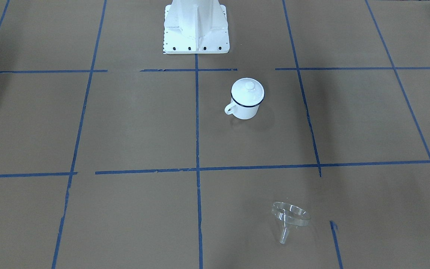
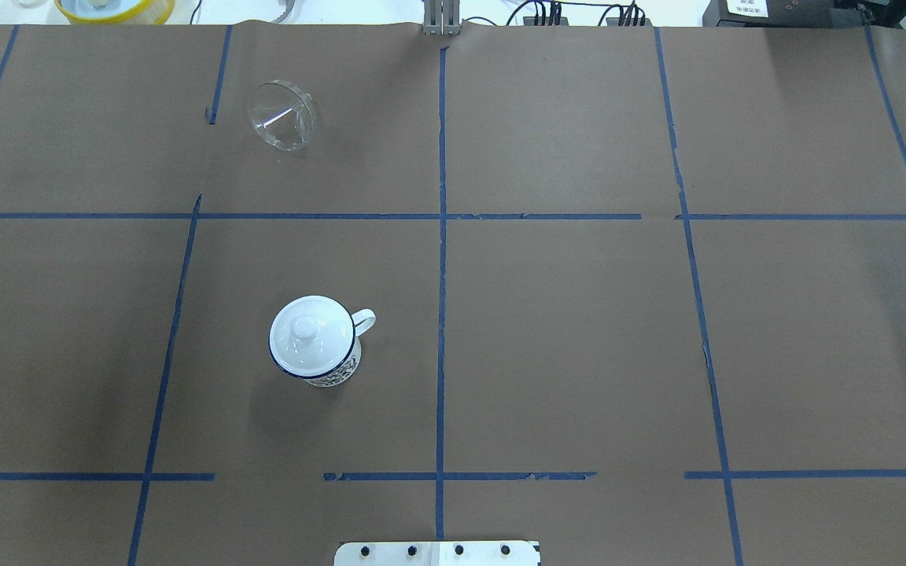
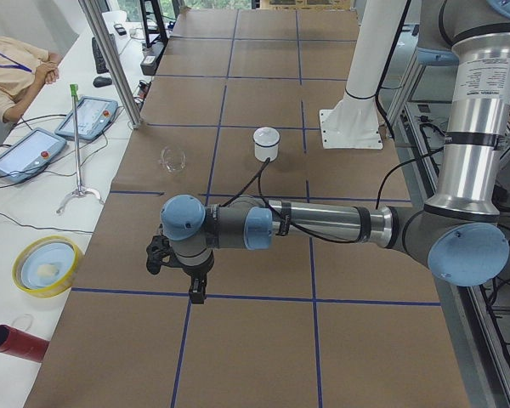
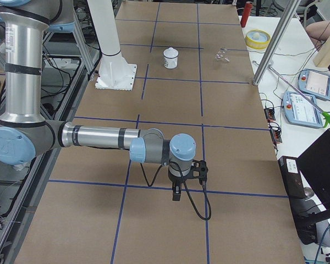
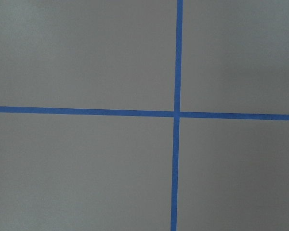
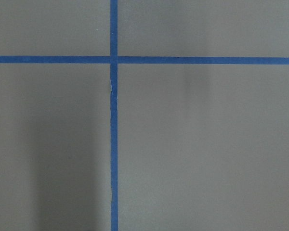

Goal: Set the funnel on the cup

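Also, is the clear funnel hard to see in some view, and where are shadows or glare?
Front-facing view: the funnel shows mostly by bright rim glints; the cup throws a soft shadow to its lower right. Overhead view: the funnel is faint, with one white streak; the lid has mild glare.

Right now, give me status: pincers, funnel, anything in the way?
Left pincer, right pincer away from both objects, state unreadable. Clear funnel on its side, apart from white mug. Knobbed lid covers mug mouth.

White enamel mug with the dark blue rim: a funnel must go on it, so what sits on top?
A round white knobbed lid rests on the mug, covering its mouth; the inside is hidden.
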`<state>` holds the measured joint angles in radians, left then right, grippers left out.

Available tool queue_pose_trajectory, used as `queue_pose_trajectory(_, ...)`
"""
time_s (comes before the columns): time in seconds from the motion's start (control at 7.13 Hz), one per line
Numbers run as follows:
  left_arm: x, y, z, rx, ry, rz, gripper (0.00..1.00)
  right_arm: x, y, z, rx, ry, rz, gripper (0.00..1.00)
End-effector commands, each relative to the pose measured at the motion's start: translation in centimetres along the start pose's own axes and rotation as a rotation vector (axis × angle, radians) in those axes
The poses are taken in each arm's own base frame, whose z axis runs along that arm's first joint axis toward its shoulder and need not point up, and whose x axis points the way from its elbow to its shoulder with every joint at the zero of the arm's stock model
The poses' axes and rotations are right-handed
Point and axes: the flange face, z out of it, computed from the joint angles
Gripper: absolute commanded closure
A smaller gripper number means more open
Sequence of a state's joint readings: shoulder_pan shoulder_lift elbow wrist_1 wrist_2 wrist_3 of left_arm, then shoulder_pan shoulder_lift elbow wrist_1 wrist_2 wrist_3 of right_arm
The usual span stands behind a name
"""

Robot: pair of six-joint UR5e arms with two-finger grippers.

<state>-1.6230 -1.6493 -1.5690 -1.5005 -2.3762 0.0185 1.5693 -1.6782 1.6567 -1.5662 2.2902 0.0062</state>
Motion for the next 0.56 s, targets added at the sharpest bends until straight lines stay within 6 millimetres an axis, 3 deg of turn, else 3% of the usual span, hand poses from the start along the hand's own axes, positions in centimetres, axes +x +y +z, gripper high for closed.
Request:
queue_pose_trajectory(0.0,0.32,-0.43,-0.19,0.005,0.001,0.000,0.00,0.00,-0.06,0.00,0.000,0.000,0.000,0.00)
queue_pose_trajectory(0.42,0.96,0.05,-0.76,0.020,0.004,0.015,0.00,0.00,0.00,0.00,0.000,0.000,0.000,0.00)
